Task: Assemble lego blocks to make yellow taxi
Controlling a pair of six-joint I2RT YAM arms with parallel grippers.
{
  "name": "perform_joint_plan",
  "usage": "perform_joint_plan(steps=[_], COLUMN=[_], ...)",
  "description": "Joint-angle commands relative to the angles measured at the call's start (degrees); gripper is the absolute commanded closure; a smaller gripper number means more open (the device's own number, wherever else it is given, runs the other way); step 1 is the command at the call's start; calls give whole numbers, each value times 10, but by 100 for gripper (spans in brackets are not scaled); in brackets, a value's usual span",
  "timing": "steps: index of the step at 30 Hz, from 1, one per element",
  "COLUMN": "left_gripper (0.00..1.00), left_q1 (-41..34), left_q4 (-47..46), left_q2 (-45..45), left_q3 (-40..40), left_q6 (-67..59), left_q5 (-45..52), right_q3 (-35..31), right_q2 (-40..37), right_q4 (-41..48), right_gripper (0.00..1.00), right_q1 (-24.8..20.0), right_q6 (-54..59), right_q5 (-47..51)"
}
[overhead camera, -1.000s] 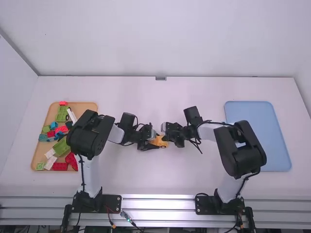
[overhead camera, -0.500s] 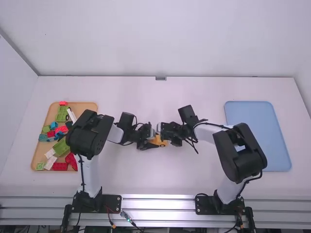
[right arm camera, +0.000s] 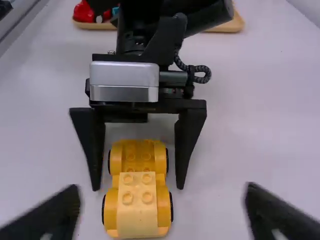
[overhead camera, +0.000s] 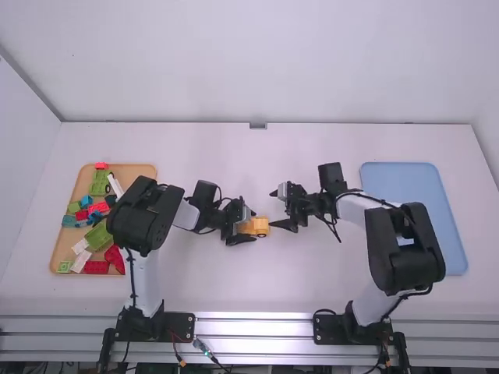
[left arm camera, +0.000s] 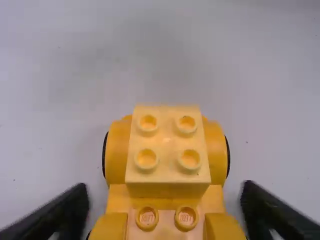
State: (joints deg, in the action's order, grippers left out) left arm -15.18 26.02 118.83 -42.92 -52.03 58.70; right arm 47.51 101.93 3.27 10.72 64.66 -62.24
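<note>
Under everything, high view: white table (overhead camera: 234, 288). Toward right edge of same view, blue tray (overhead camera: 413, 210). At left, wooden tray (overhead camera: 142, 169) with red, green, blue and white pieces, among them a large green block (overhead camera: 98, 236). Near centre, right gripper (overhead camera: 271, 209) with fingers spread, grasping nothing, just beside the work. Opposite, left gripper (overhead camera: 254, 226) with fingers also released, one along each flank of the yellow car base (right arm camera: 131, 156), apart from both sides. Base on table at centre, with wheels (left arm camera: 228, 155). Smallest: pale yellow block (left arm camera: 167, 137), mounted over one end. Done so far: wheeled base plus end block, apparently seated level. Left to do, by judgement: build up middle and other end, with studs exposed there; probably cabin and roof. Estimated partway, not finished.
</note>
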Motion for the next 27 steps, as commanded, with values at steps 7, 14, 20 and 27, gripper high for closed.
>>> perform_joint_plan(steps=[7,14,20,27], left_gripper=[1,1,1,1], left_q1=[6,47,108,198], left_q4=[-22,-170,-337,-445], left_q2=[3,-97,-235,-380], left_q3=[-6,-6,-14,-29], left_q6=[2,-1,3,137], left_q5=[16,-75,-147,-179], right_q3=[-3,-3,-2,-3], right_q2=[-10,-10,-10,-10], right_q4=[2,0,-41,-124], right_gripper=[1,1,1,1], right_q1=[-18,-18,-17,-19], right_q6=[-28,-27,-56,-135], right_q5=[-33,-33,-20,-15])
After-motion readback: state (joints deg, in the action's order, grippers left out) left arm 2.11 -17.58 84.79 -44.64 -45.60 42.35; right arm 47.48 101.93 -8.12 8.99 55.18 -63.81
